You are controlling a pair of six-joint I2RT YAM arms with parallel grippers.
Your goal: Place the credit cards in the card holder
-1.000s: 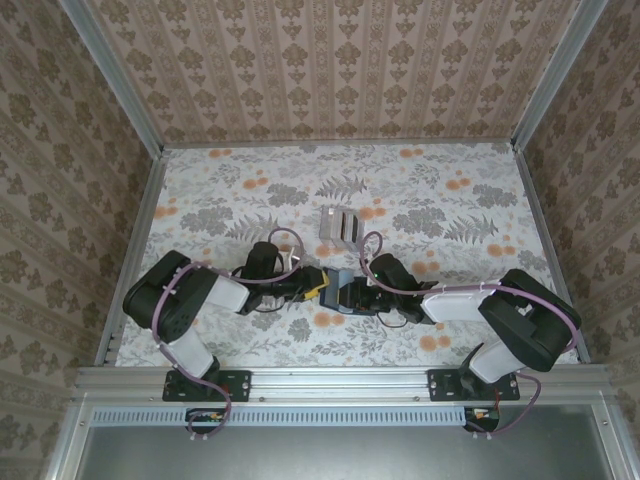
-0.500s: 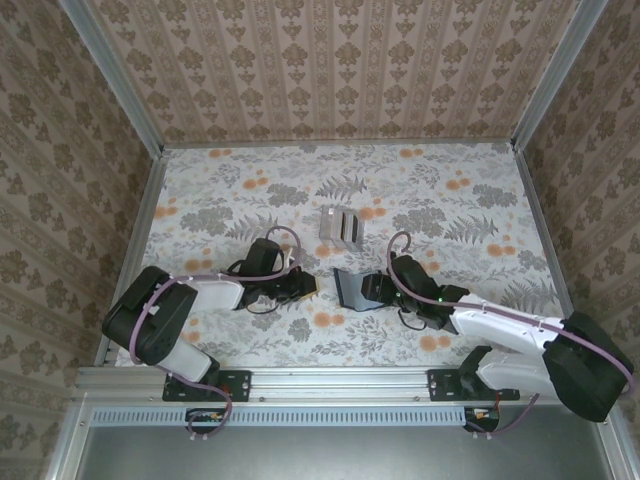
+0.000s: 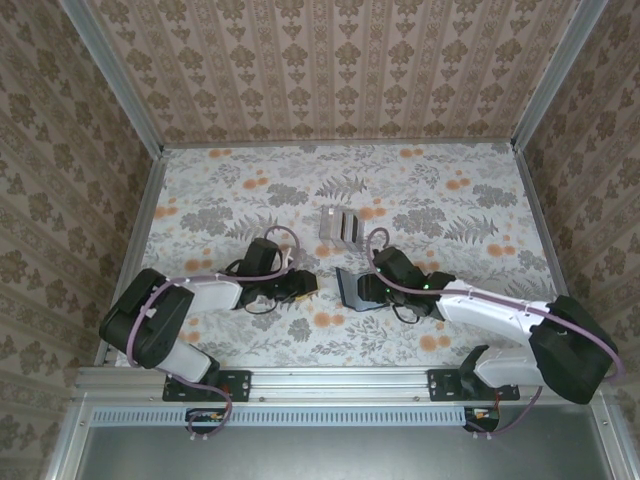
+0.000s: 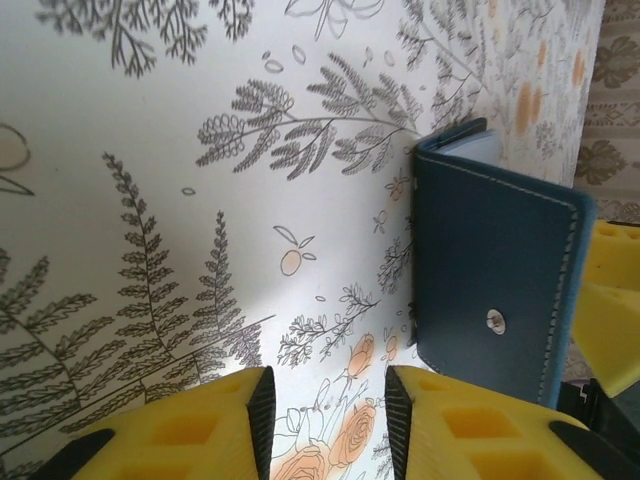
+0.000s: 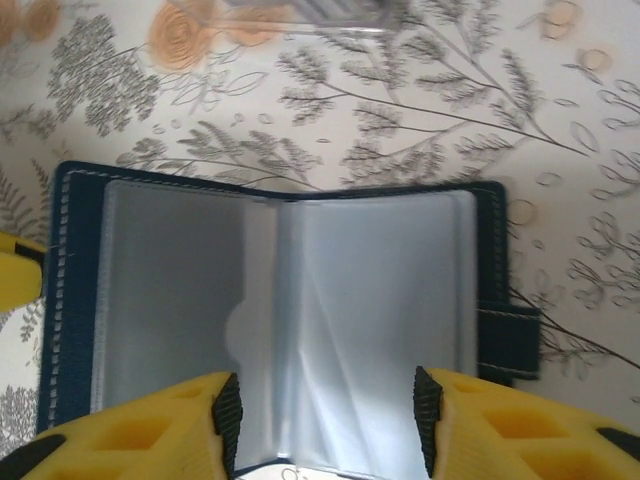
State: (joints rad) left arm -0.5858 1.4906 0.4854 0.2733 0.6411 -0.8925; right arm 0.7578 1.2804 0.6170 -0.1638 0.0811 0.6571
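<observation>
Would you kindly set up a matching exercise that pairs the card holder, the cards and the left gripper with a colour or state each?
Things:
1. card holder
2. cards
3. left gripper

Descriptions:
A. pale grey with dark stripes
B. jaws apart, nothing between them
C. dark blue, opened on clear sleeves

Pairs: 1-C, 2-A, 3-B
</observation>
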